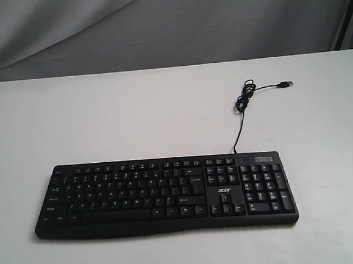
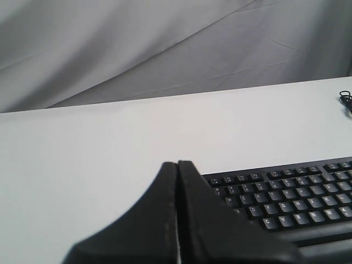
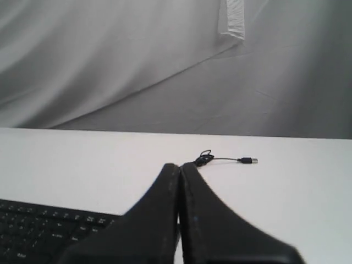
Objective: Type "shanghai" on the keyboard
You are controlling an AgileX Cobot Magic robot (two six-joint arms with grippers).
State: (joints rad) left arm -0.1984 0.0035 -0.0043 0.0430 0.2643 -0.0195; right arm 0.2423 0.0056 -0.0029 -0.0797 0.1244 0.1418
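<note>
The black keyboard (image 1: pixel 163 194) with white legends and an "acer" logo lies flat near the front of the white table (image 1: pixel 132 117). Its thin cable (image 1: pixel 242 102) runs back to a loose coil and a free USB plug (image 1: pixel 288 84). Neither arm shows in the exterior view. In the left wrist view my left gripper (image 2: pixel 177 164) is shut and empty, held above the table beside the letter keys of the keyboard (image 2: pixel 291 192). In the right wrist view my right gripper (image 3: pixel 180 165) is shut and empty too, with a corner of the keyboard (image 3: pixel 38 228) and the USB plug (image 3: pixel 247 160) beyond it.
A grey cloth backdrop (image 1: pixel 156 23) hangs behind the table's far edge. A dark stand (image 1: pixel 347 14) rises at the back right. Bare white tabletop surrounds the keyboard on every side.
</note>
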